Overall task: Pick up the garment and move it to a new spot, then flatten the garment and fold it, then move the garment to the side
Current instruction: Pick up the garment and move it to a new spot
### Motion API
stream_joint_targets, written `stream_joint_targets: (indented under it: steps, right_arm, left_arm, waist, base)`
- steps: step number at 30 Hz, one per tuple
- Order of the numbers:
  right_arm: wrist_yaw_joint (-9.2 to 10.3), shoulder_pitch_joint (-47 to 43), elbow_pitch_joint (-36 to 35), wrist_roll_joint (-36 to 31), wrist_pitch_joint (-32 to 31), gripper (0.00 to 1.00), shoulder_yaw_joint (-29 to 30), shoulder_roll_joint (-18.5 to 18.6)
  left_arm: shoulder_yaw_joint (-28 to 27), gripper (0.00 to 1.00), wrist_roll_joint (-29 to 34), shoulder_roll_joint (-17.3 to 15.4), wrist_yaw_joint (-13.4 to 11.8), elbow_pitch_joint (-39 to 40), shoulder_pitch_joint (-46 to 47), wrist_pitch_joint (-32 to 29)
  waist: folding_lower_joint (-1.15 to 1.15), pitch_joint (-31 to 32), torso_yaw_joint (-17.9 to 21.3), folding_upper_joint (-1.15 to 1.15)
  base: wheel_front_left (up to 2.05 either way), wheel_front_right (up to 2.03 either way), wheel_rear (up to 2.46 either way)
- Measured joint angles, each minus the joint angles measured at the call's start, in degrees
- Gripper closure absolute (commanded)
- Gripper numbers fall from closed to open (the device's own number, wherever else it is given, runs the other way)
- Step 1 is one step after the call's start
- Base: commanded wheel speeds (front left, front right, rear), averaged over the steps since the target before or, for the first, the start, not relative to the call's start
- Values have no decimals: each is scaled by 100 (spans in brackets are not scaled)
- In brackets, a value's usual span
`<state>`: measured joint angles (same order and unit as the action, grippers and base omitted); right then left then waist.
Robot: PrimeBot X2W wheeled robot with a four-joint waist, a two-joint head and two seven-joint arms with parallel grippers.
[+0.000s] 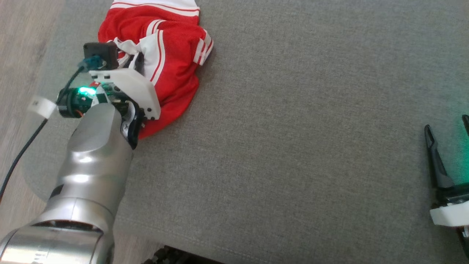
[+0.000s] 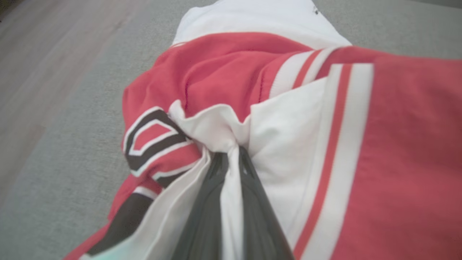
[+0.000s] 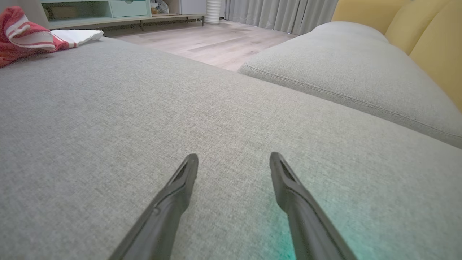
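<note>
The garment [image 1: 172,62] is a crumpled red jersey with white stripes, lying at the far left of a grey cushion [image 1: 293,146]. My left gripper [image 2: 231,153] is shut on a pinched white fold of the garment [image 2: 288,119]; in the head view its fingertips are hidden behind the white wrist mount [image 1: 128,88]. At the right edge of the head view my right gripper [image 1: 447,128] rests open over bare cushion. Its two dark fingers [image 3: 180,184] stand wide apart with nothing between them, and the garment [image 3: 25,32] shows far off at the upper left.
Wooden floor [image 1: 22,55] runs beyond the cushion's left edge. A black cable [image 1: 22,154] trails from my left arm. The right wrist view shows a second grey cushion [image 3: 343,57], yellow backrests [image 3: 433,43], a pale green cabinet [image 3: 108,9] and curtains [image 3: 278,14].
</note>
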<state>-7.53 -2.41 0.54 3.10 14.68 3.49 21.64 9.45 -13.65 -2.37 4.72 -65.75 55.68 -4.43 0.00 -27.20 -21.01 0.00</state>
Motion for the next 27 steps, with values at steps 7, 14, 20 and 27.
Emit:
stream_joint_targets:
  steps: [7, 14, 20, 27]
  right_arm:
    - [0, 103, 246, 0, 0, 0, -198, -281]
    - [0, 202, 499, 1, -1, 0, -543, -804]
    - [0, 211, 658, 1, -1, 0, -694, -1139]
    - [0, 197, 644, -8, -1, 0, -759, -1390]
  left_arm:
    - [107, 100, 130, -255, -86, -14, 48, 773]
    - [335, 100, 321, -573, 5, 559, 483, 1166]
    - [664, 100, 478, -609, 118, 1345, 672, 1098]
    - [980, 100, 323, -523, 235, 2487, 671, 631]
  waist:
    - [0, 385, 118, 0]
    - [-1, 1010, 586, 0]
    - [-1, 1443, 1336, 0]
    - [-1, 1867, 2424, 0]
  base:
    - [0, 0, 0]
    - [0, 0, 0]
    - [0, 0, 0]
    - [0, 0, 0]
